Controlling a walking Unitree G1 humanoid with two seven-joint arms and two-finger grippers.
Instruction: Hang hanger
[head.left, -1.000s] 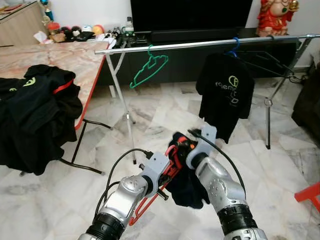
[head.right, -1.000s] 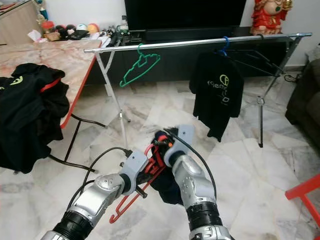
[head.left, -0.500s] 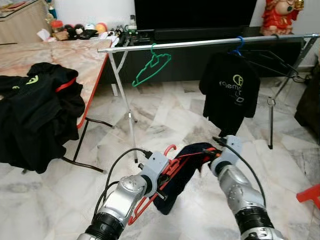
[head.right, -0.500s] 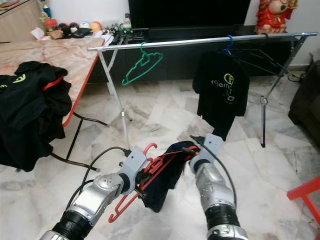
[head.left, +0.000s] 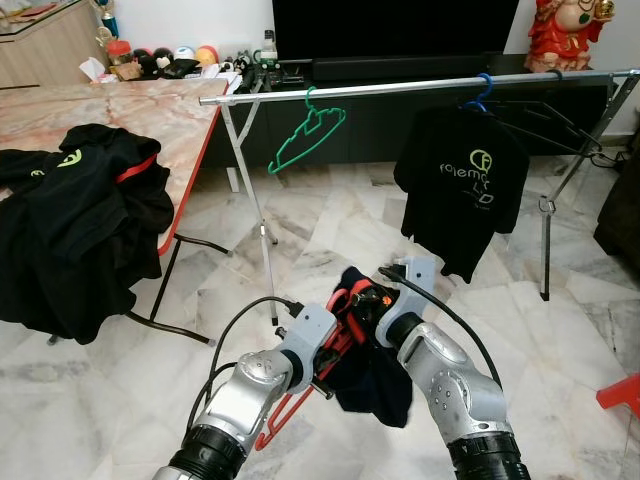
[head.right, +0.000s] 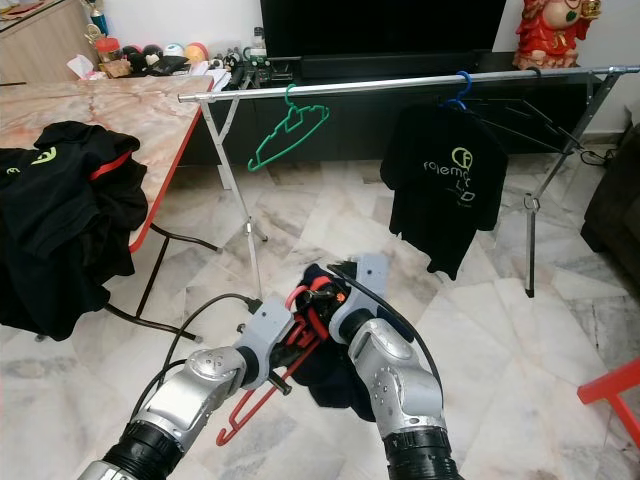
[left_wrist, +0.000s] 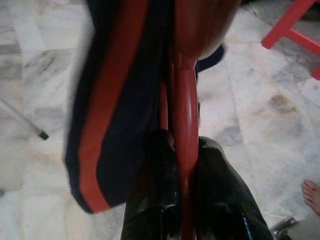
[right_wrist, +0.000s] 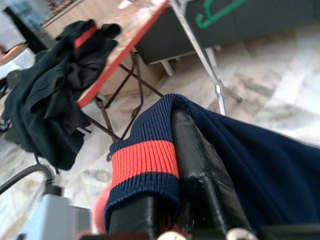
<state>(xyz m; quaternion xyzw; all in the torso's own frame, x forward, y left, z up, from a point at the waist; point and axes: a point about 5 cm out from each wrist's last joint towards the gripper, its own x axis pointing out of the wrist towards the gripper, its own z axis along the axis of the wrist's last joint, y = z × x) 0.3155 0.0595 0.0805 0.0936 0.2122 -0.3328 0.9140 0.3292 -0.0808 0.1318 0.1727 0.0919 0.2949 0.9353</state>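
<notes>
White marble floor (head.left: 330, 225), red-edged table (head.left: 130, 115), dark TV cabinet (head.left: 390, 110), red stool (head.left: 622, 390).

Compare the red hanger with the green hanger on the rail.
The red hanger is off the rail, clamped in the left end effector; the green hanger hangs from it. The red one carries a navy garment that the right end effector grips; the green one is bare. Both are thin hook-topped hangers.
</notes>
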